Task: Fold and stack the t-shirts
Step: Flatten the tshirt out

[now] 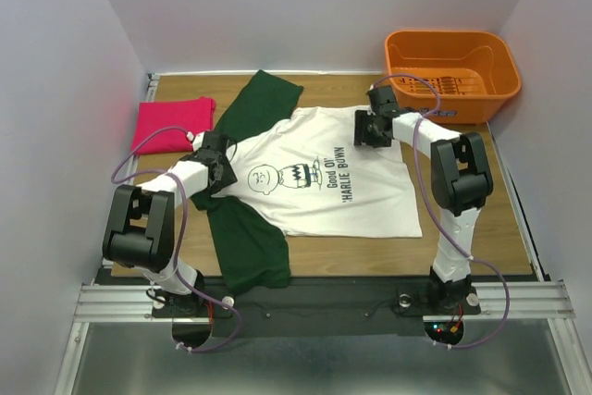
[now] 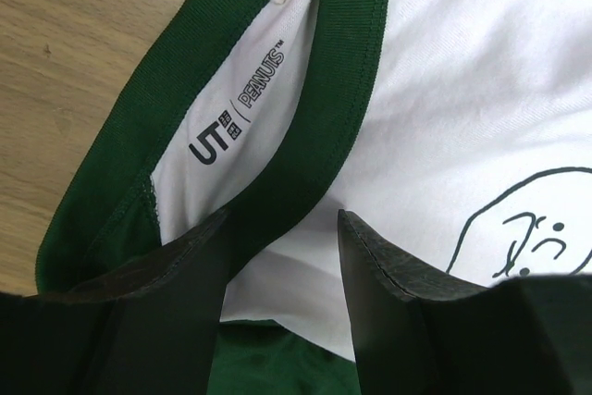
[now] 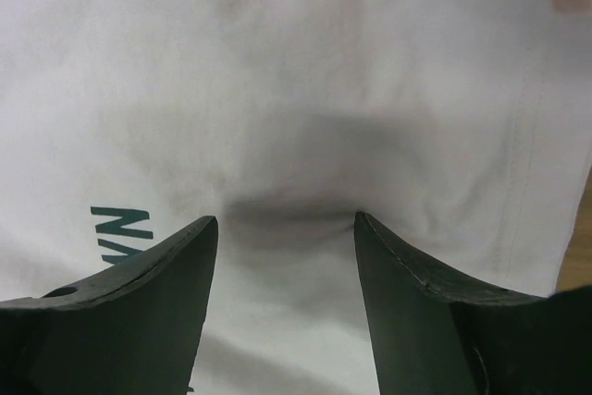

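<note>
Wooden table (image 1: 499, 228) holds orange basket (image 1: 490, 99); white t-shirt (image 1: 370, 191), pink t-shirt (image 1: 171, 122) lie outside.

Matt cloth white t-shirt (image 1: 361, 201) on smooth wooden table (image 1: 490, 228)

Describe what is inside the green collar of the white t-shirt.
Inside the collar, the white t-shirt shows a printed neck label reading PEANUTS. Deeper inside, the shirt's front cloth covers everything, so nothing more can be seen.
</note>
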